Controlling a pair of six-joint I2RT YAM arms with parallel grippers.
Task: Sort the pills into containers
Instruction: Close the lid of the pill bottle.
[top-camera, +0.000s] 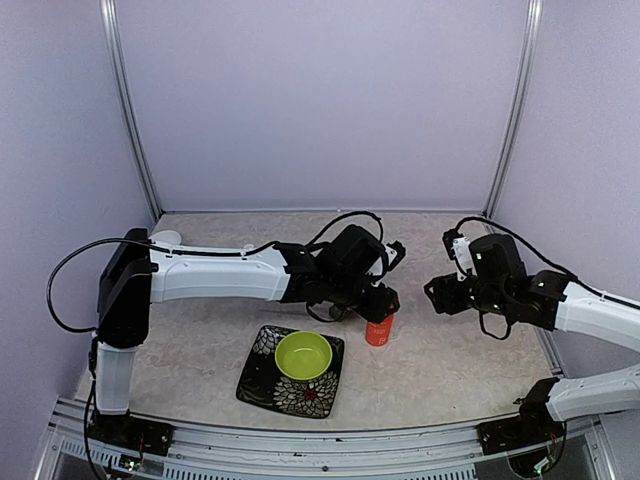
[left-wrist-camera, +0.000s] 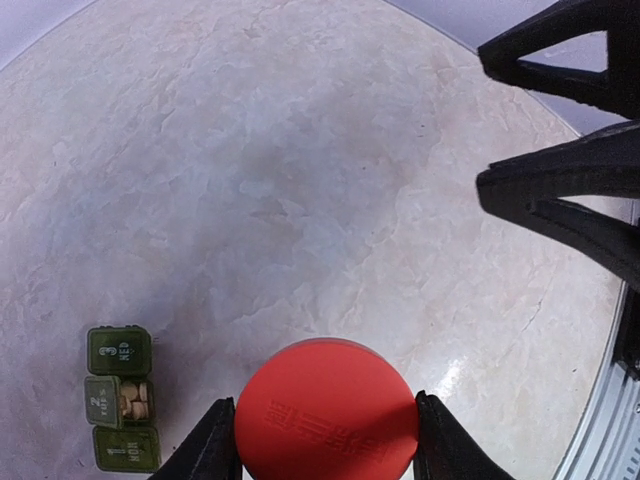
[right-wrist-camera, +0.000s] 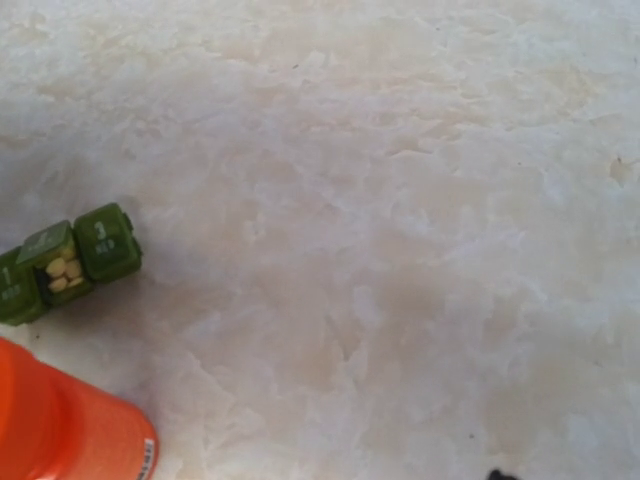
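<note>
Dark green pillbox (left-wrist-camera: 122, 398) low at left of the left wrist view, flat on pale marbled tabletop (left-wrist-camera: 300, 180), middle compartment showing pale pills (left-wrist-camera: 136, 402); near it, red cap (left-wrist-camera: 327, 412) of orange bottle (top-camera: 379, 332) pinched between fingers (left-wrist-camera: 213, 452) of left gripper (left-wrist-camera: 327, 440); further right, right gripper (top-camera: 437, 296) with jaws spread, apart from bottle, above tabletop.

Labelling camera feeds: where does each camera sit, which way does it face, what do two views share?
Top external: above and behind the bases, looking down on the table; left arm and right arm show.
Left wrist: on the left arm, looking down past its jaws flanking the orange bottle, onto the pillbox.
Right wrist: on the right arm, facing the table; its jaws hardly show.
Shared: both wrist views show pillbox and orange bottle.
</note>
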